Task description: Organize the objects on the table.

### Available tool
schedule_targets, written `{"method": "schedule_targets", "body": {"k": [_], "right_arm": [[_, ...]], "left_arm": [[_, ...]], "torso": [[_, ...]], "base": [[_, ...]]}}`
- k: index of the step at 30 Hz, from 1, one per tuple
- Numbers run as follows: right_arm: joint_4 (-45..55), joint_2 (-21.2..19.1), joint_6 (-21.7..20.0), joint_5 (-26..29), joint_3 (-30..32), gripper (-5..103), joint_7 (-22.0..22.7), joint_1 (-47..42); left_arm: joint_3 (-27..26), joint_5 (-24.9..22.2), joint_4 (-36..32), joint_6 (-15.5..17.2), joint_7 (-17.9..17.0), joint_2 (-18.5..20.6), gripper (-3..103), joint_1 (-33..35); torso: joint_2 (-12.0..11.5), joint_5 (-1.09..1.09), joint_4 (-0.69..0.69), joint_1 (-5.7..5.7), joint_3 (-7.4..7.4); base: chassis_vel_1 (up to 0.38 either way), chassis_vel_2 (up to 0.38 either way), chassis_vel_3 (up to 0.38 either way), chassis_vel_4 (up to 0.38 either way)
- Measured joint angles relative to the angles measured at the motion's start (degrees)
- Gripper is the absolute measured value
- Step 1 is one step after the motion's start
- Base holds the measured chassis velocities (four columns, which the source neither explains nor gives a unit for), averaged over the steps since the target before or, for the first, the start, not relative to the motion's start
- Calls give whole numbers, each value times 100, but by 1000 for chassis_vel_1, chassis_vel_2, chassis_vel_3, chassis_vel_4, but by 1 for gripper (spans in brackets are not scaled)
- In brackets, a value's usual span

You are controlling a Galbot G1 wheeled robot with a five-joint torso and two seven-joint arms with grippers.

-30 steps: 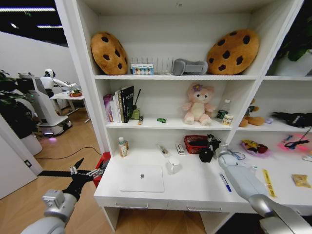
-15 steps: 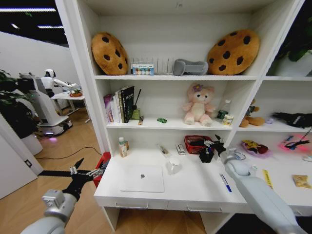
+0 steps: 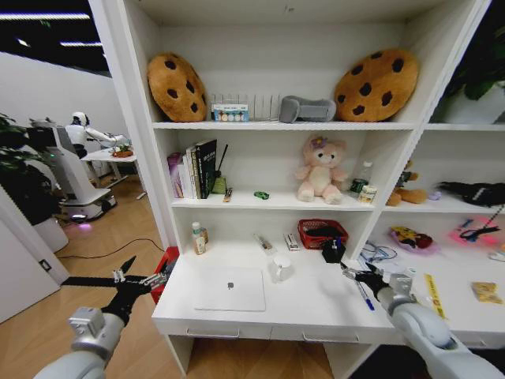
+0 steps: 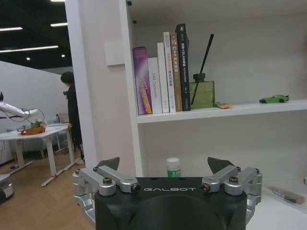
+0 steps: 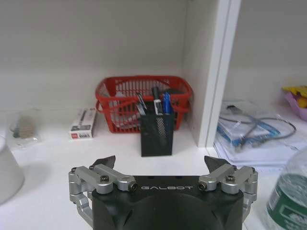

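At the far left, the left claw [image 3: 140,286] hangs off the end of the white bench [image 3: 316,304], over the wooden floor, its fingers spread apart and empty; that arm reaches forward well above the bench top and looks parked. On the bench itself, moving right, a closed silver laptop [image 3: 230,289] lies flat near the front edge, with a small white cup [image 3: 280,268] just behind its right corner. Farther back against the wall sit a red basket [image 3: 319,233] and, just in front of it, a black pen holder [image 5: 156,133] with blue and black pens standing in it. To the right of that, a blue pen [image 3: 364,295] lies loose on the bench near the front. The right claw [image 3: 364,278] hovers low over the bench just beside this pen, fingers apart and holding nothing, and faces the pen holder. The right arm comes in from the lower right, forearm angled up toward the shelves. The likely step is picking up the loose pen; doing it well means lowering straight over the barrel, fingers across its width, and closing near its middle so it does not roll or tip.
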Motion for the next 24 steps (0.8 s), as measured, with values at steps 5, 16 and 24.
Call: {"method": "schedule_targets", "body": {"k": [5,16,24], "right_arm": [[-880,-218,184,-18,-240,100,-272,113],[-1761,-380,278,-128,-644,100,-830,742],[-2227,-218,172,24,-883,100,-1027,1217]], "left_arm": [[0,0,0,0,0,0,100,0],[0,0,0,0,0,0,100,0],[0,0,0,0,0,0,100,0]], "torso": [[-1,4,-1,1,1],[-1,0,0,2,1],[-1,1,0,2,1]], "base": [[0,0,0,0],[0,0,0,0],[0,0,0,0]]}}
